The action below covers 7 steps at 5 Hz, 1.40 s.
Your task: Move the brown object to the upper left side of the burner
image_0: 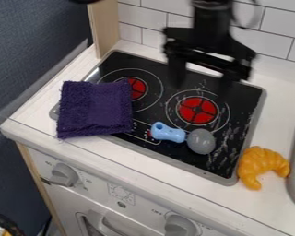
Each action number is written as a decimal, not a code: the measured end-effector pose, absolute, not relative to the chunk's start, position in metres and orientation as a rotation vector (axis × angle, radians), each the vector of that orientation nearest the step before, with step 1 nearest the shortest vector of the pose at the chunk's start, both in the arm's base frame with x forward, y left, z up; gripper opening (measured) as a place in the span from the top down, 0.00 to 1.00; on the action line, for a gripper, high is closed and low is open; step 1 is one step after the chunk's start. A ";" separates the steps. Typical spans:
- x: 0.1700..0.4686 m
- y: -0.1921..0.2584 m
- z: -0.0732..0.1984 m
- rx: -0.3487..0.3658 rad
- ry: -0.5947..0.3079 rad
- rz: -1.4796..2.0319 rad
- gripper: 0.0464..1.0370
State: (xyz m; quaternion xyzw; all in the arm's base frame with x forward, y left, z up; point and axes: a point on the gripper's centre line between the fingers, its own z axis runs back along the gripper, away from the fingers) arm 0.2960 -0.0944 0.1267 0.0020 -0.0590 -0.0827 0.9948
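Over the cooktop [242,108], end effector [201,79] pointing down, fingers apart

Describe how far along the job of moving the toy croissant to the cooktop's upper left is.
Nothing looks done: the toy croissant lies on the white countertop, right of the cooktop. Nothing is in hand; the pincer hangs open above the cooktop. Grasping, carrying and placing the croissant are left.

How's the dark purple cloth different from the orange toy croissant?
The dark purple cloth looks fuzzy and squarish, while the orange toy croissant is smooth and curved. The cloth partly covers the black stovetop; the croissant rests on the white counter. Each is one plain colour.
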 end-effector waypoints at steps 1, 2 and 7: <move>0.293 -0.114 0.115 -0.033 -0.066 -0.312 0.04; 0.285 -0.146 0.103 -0.051 -0.038 -0.461 0.04; 0.294 -0.169 0.046 -0.021 0.031 -0.611 0.09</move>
